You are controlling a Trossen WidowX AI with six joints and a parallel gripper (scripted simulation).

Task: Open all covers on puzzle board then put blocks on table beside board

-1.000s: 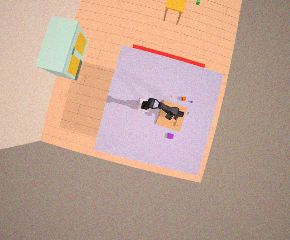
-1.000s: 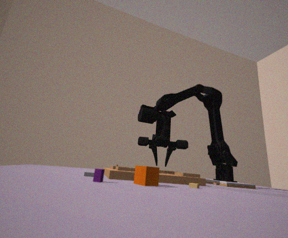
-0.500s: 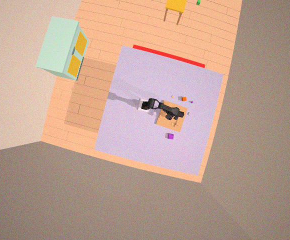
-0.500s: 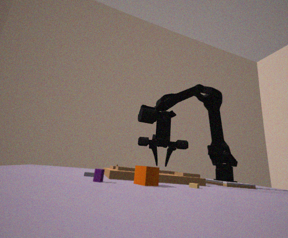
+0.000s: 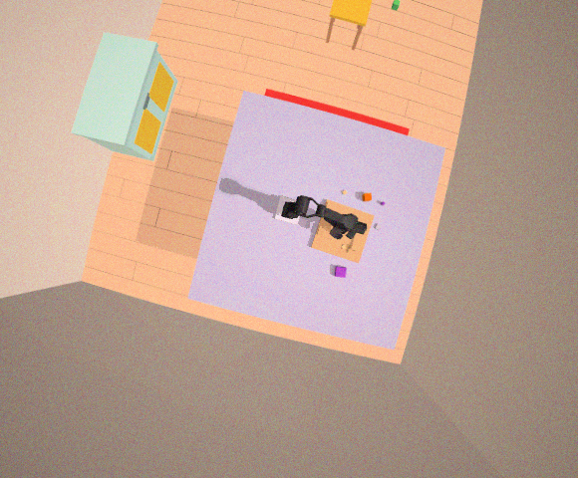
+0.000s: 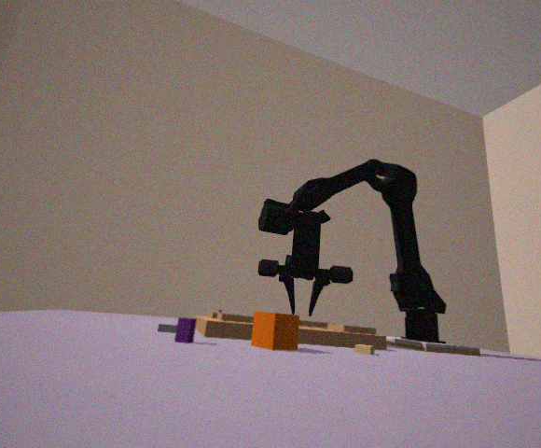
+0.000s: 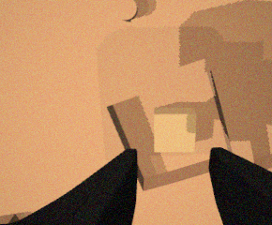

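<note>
The wooden puzzle board (image 5: 324,239) (image 6: 227,329) (image 7: 42,94) lies under my arm. My gripper (image 6: 301,314) (image 7: 173,159) is partly open and empty, pointing down just above the board. In the wrist view a pale yellow block (image 7: 174,133) sits in a square well, a little beyond the gap between the fingertips. A round knob or pin (image 7: 129,10) shows at the top of that view. A light raised piece (image 5: 345,247) lies on the board's near part in the top view. The arm hides much of the board there, so the covers' positions are unclear.
Beside the board stand an orange cube (image 5: 367,196) (image 6: 263,330), a larger purple cube (image 5: 340,271), a small purple piece (image 5: 382,203) (image 6: 184,329), a small tan block (image 5: 344,191) (image 6: 364,349) and a small grey piece (image 5: 377,226) (image 6: 166,328).
</note>
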